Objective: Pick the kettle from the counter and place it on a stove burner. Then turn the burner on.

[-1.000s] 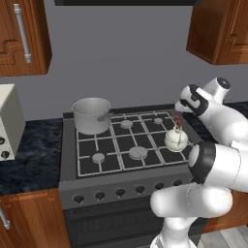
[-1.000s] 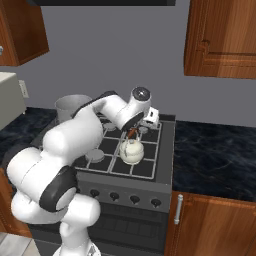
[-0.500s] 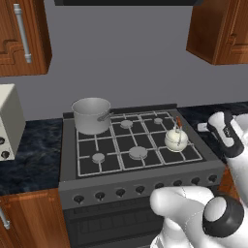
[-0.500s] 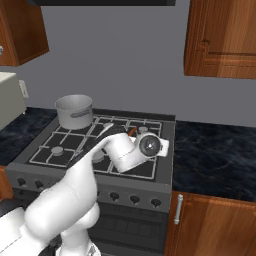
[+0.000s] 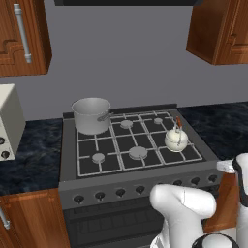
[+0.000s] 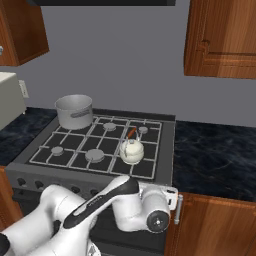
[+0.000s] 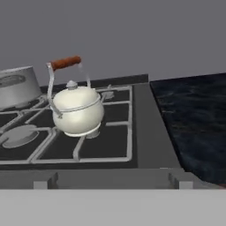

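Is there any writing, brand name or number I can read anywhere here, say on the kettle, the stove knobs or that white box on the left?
None can be read.
Kettle: plain cream, no marking.
Stove knobs: plain dark, no numbers or symbols visible.
White appliance at the left: two small dark dials, no legible label.
Pot and cabinets: no text.

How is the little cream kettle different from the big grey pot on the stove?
The small round cream-white kettle is far smaller than the big grey steel pot. The kettle has an arched wire handle over its top; the pot has a short side handle. The kettle sits front right, the pot back left. Both stand upright on the stove grates.
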